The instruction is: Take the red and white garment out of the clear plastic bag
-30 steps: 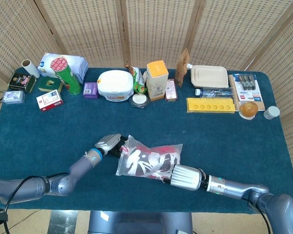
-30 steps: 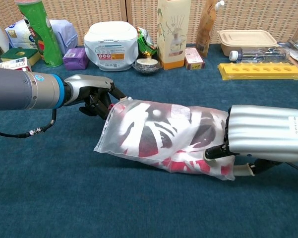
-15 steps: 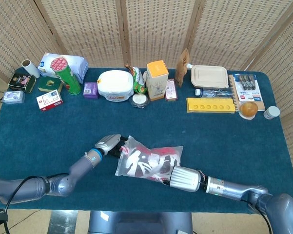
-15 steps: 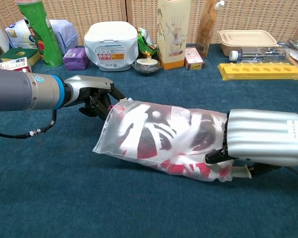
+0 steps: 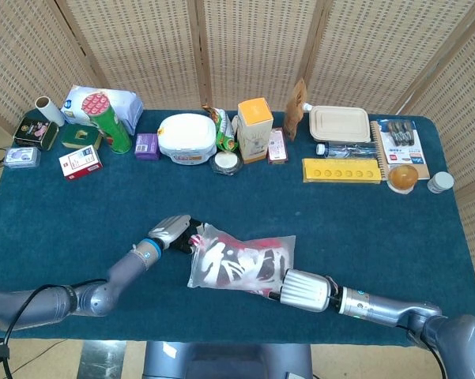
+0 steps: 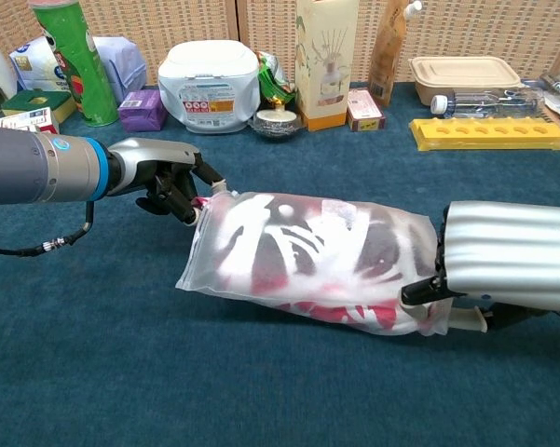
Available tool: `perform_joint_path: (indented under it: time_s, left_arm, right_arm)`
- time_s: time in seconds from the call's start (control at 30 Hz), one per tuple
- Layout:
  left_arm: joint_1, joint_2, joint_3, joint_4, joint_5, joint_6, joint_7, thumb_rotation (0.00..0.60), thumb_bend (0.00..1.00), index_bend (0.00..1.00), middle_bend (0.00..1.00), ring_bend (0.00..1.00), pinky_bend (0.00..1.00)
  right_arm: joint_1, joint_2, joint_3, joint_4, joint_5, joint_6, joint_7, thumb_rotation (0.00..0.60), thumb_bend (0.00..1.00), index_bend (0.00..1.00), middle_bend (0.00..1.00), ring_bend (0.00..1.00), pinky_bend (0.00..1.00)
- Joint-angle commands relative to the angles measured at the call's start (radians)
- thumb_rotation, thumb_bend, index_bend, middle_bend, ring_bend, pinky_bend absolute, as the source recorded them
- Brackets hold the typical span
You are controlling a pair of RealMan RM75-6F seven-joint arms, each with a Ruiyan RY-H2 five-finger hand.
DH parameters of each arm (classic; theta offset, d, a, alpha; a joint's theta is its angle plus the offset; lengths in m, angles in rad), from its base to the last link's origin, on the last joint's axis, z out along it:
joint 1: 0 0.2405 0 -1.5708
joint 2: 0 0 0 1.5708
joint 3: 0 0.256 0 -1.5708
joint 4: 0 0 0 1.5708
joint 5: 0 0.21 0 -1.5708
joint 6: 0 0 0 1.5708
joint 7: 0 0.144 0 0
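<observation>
Fingers (image 6: 179, 191) of your left hand (image 6: 163, 177) pinch the red and white garment at the bag (image 6: 307, 261)'s mouth; your right hand (image 6: 508, 270) grips the bag's far end, now stretched further apart.

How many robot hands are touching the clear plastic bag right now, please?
2. The left hand touches the clear plastic bag at its left end; the right hand grips the bag's right end, though its fingers are mostly hidden.

No text can be read. The white tub (image 6: 209, 82) carries a label with small print, the tall box (image 6: 320, 58) a picture of reeds, and the red-and-white box (image 5: 81, 163) some marking, all too small or blurred to make out.
</observation>
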State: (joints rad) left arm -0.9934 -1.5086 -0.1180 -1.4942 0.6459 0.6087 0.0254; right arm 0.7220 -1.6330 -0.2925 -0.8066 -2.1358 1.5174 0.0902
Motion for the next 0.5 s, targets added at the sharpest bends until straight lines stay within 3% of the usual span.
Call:
perform_joint_path:
  time_s: [0.03, 0.5]
  left_arm:
    - [0.004, 0.007, 0.0, 0.002, 0.003, -0.001, -0.004, 0.6, 0.48, 0.76, 1.0, 1.0, 0.94]
    - [0.042, 0.083, -0.009, -0.034, 0.063, -0.009, -0.04, 0.6, 0.48, 0.76, 1.0, 1.0, 0.94]
  right_arm:
    - [-0.004, 0.012, -0.004, -0.008, 0.003, 0.001, -0.003, 0.6, 0.54, 0.77, 0.98, 1.0, 1.0]
    - [-0.016, 0.054, -0.008, -0.034, 0.022, -0.019, -0.018, 0.6, 0.55, 0.78, 0.99, 1.0, 1.0]
